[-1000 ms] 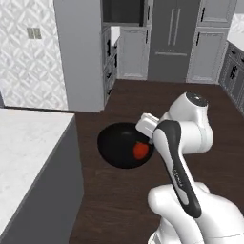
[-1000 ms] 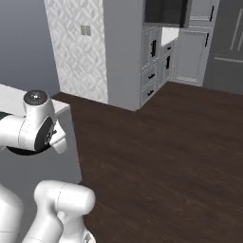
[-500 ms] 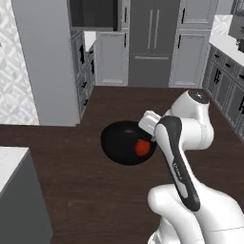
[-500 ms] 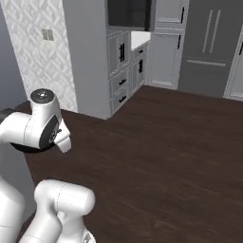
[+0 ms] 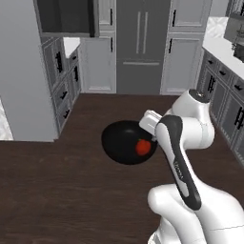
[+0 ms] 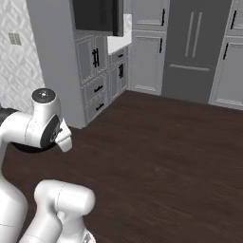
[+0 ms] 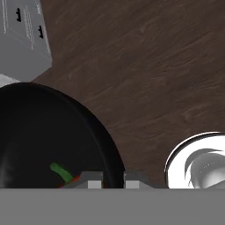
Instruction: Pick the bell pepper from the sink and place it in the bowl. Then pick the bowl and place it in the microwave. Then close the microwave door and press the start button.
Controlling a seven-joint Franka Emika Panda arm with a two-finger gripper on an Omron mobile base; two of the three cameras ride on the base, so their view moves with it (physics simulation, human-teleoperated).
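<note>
Bowl [image 5: 125, 142] holds the bell pepper [image 5: 142, 147]; the hand [image 7: 112, 179] is clamped on its rim.

We note the bowl [image 5: 125, 142] at frame centre of the left base view: smooth, glossy black, like glazed ceramic or hard plastic. The bell pepper [image 5: 142, 147] inside it reads as smooth, shiny red skin; in the hand view its green stem [image 7: 61, 171] looks matt. The floor [image 6: 166, 156] is dark wood plank with visible grain and a low sheen. The cabinet doors [image 6: 146, 61] at upper centre carry matt grey paint, with black handles [image 6: 95, 57]. The refrigerator [image 5: 139, 45] shows a smooth, satin dark grey face.
</note>
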